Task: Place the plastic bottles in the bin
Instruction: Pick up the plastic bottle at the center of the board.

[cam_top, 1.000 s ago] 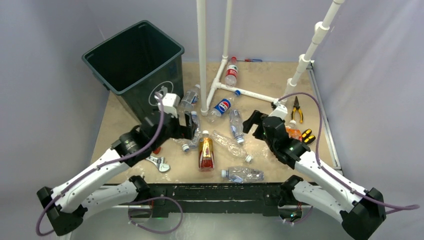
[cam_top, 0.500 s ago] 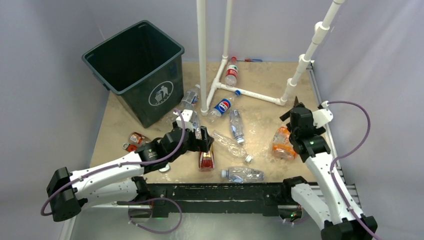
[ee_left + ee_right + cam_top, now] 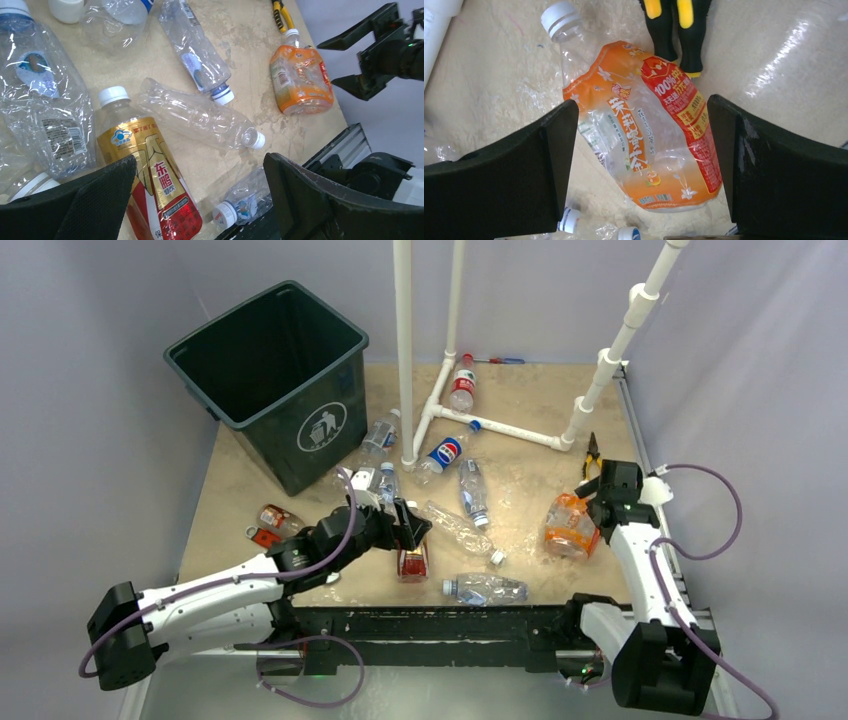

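Note:
The dark green bin stands at the far left, upright. Several plastic bottles lie on the table. My left gripper is open and empty, just above the amber-and-red bottle. In the left wrist view that bottle lies by the left finger, with a clear bottle beyond. My right gripper is open and empty above the orange-labelled bottle. In the right wrist view this bottle lies between the spread fingers, below them.
More bottles lie around: a red-labelled one, a blue-labelled one, clear ones and a crushed red one. Yellow-handled pliers lie beyond the orange bottle. A white pipe frame stands mid-table.
The right arm swung out to the right and its open gripper came down over the orange bottle. The left arm lowered and reached right over the amber bottle.

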`<state>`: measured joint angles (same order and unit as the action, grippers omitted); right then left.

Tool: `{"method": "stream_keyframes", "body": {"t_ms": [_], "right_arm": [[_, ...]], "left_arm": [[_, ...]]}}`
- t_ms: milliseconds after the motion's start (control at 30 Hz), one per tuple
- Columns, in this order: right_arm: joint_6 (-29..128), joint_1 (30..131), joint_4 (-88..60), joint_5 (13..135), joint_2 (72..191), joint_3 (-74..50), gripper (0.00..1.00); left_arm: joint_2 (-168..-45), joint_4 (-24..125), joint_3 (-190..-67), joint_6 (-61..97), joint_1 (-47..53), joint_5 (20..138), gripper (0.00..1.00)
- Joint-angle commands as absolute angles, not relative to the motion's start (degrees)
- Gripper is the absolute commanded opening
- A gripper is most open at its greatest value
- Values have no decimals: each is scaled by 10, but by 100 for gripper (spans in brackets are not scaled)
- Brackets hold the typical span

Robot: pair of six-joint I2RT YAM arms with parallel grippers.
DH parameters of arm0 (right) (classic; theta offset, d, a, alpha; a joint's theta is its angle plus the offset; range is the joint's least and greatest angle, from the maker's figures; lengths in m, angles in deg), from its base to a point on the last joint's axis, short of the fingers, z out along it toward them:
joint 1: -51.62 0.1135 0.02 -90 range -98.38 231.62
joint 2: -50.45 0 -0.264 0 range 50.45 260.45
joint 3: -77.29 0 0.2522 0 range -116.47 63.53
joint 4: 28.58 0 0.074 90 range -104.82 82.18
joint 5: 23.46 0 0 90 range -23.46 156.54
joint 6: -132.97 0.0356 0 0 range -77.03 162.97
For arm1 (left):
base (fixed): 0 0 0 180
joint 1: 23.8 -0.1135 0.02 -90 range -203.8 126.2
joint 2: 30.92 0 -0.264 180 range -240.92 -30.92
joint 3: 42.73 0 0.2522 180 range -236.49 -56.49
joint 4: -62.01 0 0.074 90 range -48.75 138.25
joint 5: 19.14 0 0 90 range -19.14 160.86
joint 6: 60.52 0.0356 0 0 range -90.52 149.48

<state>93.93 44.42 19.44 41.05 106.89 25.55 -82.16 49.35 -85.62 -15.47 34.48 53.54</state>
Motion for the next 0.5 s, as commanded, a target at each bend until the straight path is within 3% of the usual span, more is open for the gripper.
{"method": "stream_keyframes", "body": {"t_ms": [0,467], "right_arm": [[936,442,145,477,1055,278,96],[884,447,56,601,997,343,69]], "left_arm": [[-808,542,-851,-165,347,545,99],[-846,577,-840,-184,352,568,99]]}}
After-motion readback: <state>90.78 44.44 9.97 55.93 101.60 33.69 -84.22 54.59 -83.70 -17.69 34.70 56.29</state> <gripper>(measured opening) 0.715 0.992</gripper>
